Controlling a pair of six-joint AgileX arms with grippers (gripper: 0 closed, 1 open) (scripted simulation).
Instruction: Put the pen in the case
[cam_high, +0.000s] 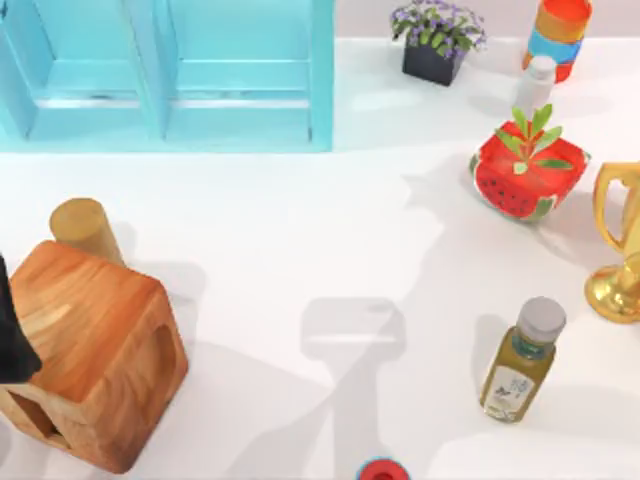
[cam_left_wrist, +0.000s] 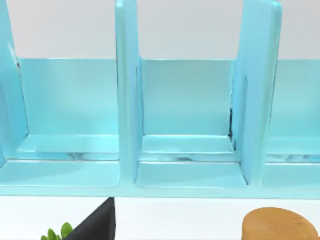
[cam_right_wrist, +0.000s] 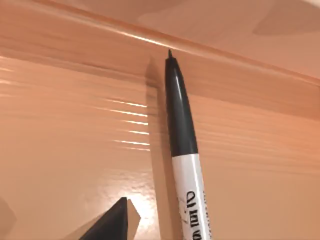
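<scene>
The pen (cam_right_wrist: 182, 135) has a white printed barrel and a black cap. It lies clear of my right gripper (cam_right_wrist: 160, 232), with one dark finger (cam_right_wrist: 117, 222) beside it. The capped tip lies on a glossy wooden surface (cam_right_wrist: 70, 125) and throws a shadow there. The case (cam_high: 95, 350) is a rounded wooden box with openings, at the table's left front. My left arm (cam_high: 12, 330) is a black shape at the left edge, over the case's left side. One of its dark fingers (cam_left_wrist: 95, 225) shows in the left wrist view.
A turquoise shelf unit (cam_high: 165, 75) fills the back left. A wooden cylinder (cam_high: 85, 230) stands just behind the case. On the right are a juice bottle (cam_high: 522, 360), a watermelon planter (cam_high: 527, 165), a gold trophy (cam_high: 618, 250), a flower pot (cam_high: 437, 40) and a small red cap (cam_high: 380, 470).
</scene>
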